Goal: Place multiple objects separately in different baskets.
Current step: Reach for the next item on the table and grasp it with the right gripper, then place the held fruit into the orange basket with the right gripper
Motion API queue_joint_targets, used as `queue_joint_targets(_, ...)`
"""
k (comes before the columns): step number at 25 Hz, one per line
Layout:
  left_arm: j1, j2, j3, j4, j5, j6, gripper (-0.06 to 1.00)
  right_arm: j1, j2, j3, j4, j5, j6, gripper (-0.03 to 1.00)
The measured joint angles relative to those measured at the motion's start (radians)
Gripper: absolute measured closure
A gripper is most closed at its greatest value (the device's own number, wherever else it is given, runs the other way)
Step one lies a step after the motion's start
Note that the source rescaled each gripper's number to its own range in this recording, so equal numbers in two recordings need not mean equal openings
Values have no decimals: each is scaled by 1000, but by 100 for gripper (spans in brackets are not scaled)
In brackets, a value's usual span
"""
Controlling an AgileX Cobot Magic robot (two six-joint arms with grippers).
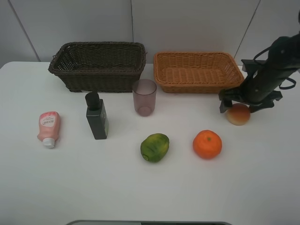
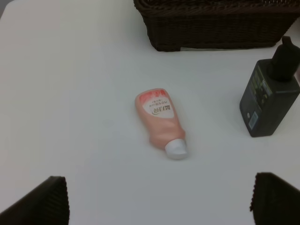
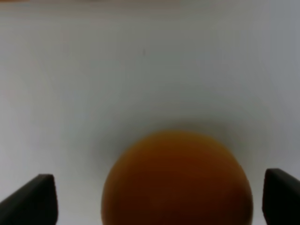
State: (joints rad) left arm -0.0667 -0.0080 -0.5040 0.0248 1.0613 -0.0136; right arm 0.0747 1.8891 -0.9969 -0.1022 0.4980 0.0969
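Two grippers stand open. On the left, the pink tube (image 2: 159, 123) lies flat on the table (image 1: 140, 187) ahead of the left gripper (image 2: 157, 201). Its long axis is slanted to the wide jaws and its cap end is nearer. On the right, the peach (image 1: 238, 116) sits between the spread fingers of the right gripper (image 3: 157, 199), near the orange-tan basket (image 1: 197, 87). I judge this arm is ready to close.

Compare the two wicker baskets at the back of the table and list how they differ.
Colour: the dark brown basket is nearly black-brown, while the orange-tan basket is bright and light.
Depth: the dark brown basket has taller walls. The orange-tan basket is shallower, so its floor shows fully.
Place: in the high view the dark brown basket stands left and the orange-tan basket right.
Both are rectangular, woven and upright, with nothing visible inside.
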Motion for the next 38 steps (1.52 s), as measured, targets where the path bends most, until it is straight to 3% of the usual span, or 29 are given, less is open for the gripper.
queue_joint_targets(9,0,0,0,0,0,0,-6,0,61,0,-12,-13,-1,9)
queue_joint_targets(11,0,0,0,0,0,0,-6,0,62,0,-14,-13,-4,27)
queue_joint_targets(14,0,0,0,0,0,0,-6,0,62,-1,-14,-14,-4,85)
queue_joint_targets(15,0,0,0,0,0,0,-6,0,62,-1,-14,-14,-4,97)
queue_joint_targets(34,0,0,0,0,0,0,-6,0,62,-1,-21,-13,-4,96)
queue_joint_targets(38,0,0,0,0,0,0,-6,2,32,-1,-54,26,-4,96)
